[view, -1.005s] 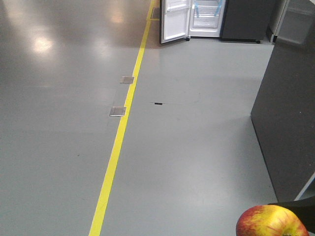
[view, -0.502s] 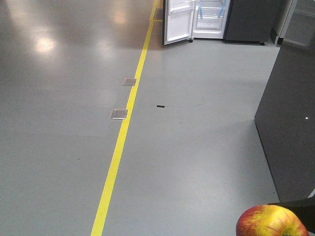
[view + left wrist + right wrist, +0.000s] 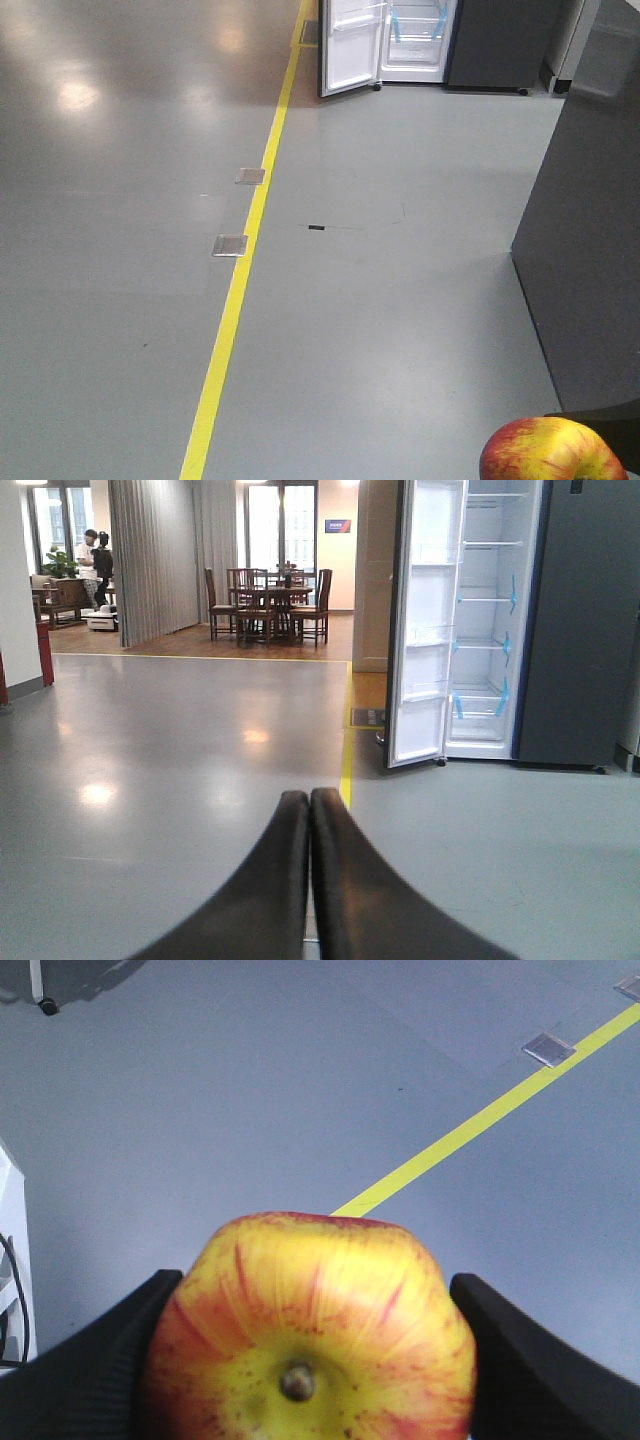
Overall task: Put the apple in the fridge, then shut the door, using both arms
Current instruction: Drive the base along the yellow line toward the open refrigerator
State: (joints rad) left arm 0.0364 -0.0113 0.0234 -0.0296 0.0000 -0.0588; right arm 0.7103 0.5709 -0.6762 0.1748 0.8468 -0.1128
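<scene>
Between the two black fingers of your right gripper, the apple is sitting stem end toward the wrist camera, and the gripper is closing on both of its sides. You are seeing the same apple peeking in at the lower right corner of the front view. Your left gripper is holding nothing, with its fingers pressing together at the tips and pointing across the floor. Beneath both, a yellow floor line is running away from you over the grey floor, with two metal floor plates lying just beside it. Far ahead, well apart from the apple, the fridge is standing with its white shelves and blue tape strips showing, and the door is hanging wide open on its left. A dark grey cabinet is rising at your right.
</scene>
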